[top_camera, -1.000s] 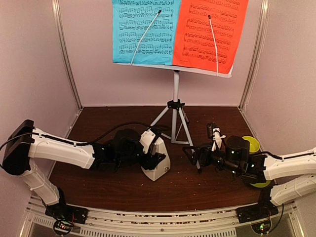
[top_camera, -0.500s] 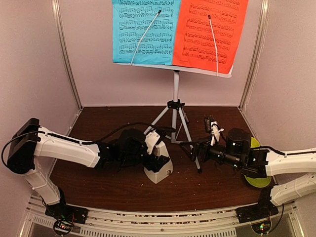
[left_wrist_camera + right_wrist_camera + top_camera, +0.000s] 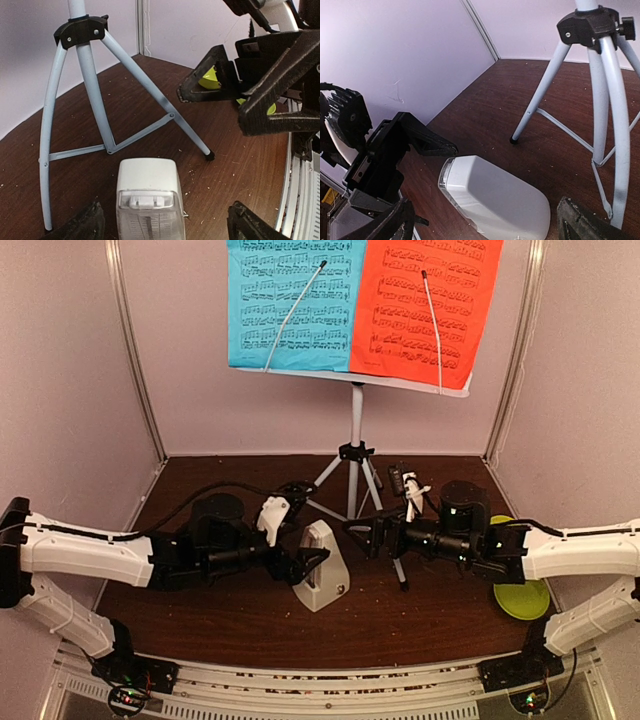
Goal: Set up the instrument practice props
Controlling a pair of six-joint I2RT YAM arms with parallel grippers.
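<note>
Small white pyramid metronome (image 3: 320, 578) upright on the brown tabletop (image 3: 220, 475), just in front of the stand (image 3: 353, 455) legs, pale face with a clip at its top turned toward the left wrist camera. Up on the stand, blue sheet (image 3: 290, 300) left and red-orange sheet (image 3: 425, 305) right, each pinned by a thin white arm. Top edges of both sheets cut off by the frame; desk mostly hidden behind them. Metronome's base out of the left wrist view. Left gripper (image 3: 165, 210) spread wide either side of the metronome, clear of its sides. Right gripper (image 3: 211, 108) gaping too, close in front of the legs, holding nothing. Compared with a second ago: left gripper off the metronome and drawn back, right gripper nearer the legs, metronome in the same spot.
</note>
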